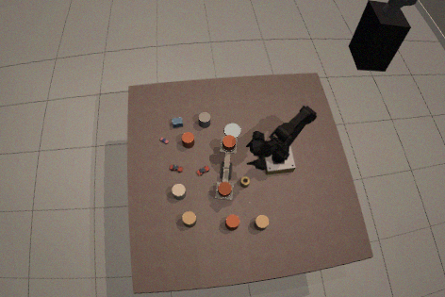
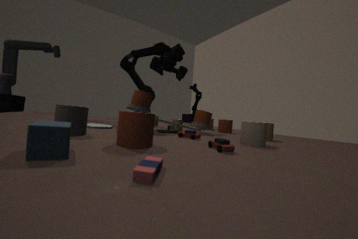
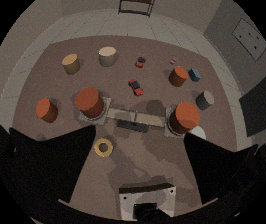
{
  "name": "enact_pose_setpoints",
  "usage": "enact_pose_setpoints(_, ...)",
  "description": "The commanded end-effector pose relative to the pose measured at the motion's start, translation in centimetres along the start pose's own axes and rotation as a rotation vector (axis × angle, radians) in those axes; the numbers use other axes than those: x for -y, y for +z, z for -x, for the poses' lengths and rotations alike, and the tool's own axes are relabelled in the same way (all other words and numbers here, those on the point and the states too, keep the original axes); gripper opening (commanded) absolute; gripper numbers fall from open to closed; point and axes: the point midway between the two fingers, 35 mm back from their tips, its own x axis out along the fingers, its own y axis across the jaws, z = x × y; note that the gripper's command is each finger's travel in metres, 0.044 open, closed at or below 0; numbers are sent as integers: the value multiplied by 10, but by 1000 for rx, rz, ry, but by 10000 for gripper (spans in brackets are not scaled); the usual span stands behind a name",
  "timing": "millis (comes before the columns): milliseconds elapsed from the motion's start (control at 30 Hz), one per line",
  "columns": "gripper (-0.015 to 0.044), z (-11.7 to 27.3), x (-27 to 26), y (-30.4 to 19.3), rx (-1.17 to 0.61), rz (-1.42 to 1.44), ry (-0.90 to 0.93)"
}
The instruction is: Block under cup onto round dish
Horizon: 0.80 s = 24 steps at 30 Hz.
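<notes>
One orange-red cup [image 1: 229, 142] [image 2: 142, 99] [image 3: 186, 117] stands on the balance end beside the pale round dish [image 1: 232, 128] [image 2: 99, 126] [image 3: 199, 133]. The matching cup [image 1: 224, 189] [image 2: 202, 117] [image 3: 90, 102] stands on the other end. The balance beam [image 1: 227, 161] [image 3: 151, 119] is tilted in the exterior view: the dish-side end is raised, the other end is low. No block shows; both cups hide what is under them. My gripper [image 1: 250, 154] [image 2: 169, 70] [image 3: 141, 135] is open and empty, high above the table, between the balance and the arm's base.
A yellow ring [image 1: 245, 181] [image 3: 103, 147] lies near the low end. A loose orange cylinder [image 1: 188, 140] [image 2: 135, 129], a grey cylinder [image 1: 205, 119], a blue block [image 1: 177, 122] and two toy cars [image 1: 176, 168] [image 1: 203, 171] stand beyond the balance. Several other cylinders stand around the low end.
</notes>
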Motion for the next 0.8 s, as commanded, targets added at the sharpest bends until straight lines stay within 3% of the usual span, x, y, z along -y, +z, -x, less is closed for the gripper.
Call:
enact_pose_setpoints(0,440,-5,-9,5,-55,116,4)
enact_pose_setpoints(767,440,-60,-71,32,-345,803,189)
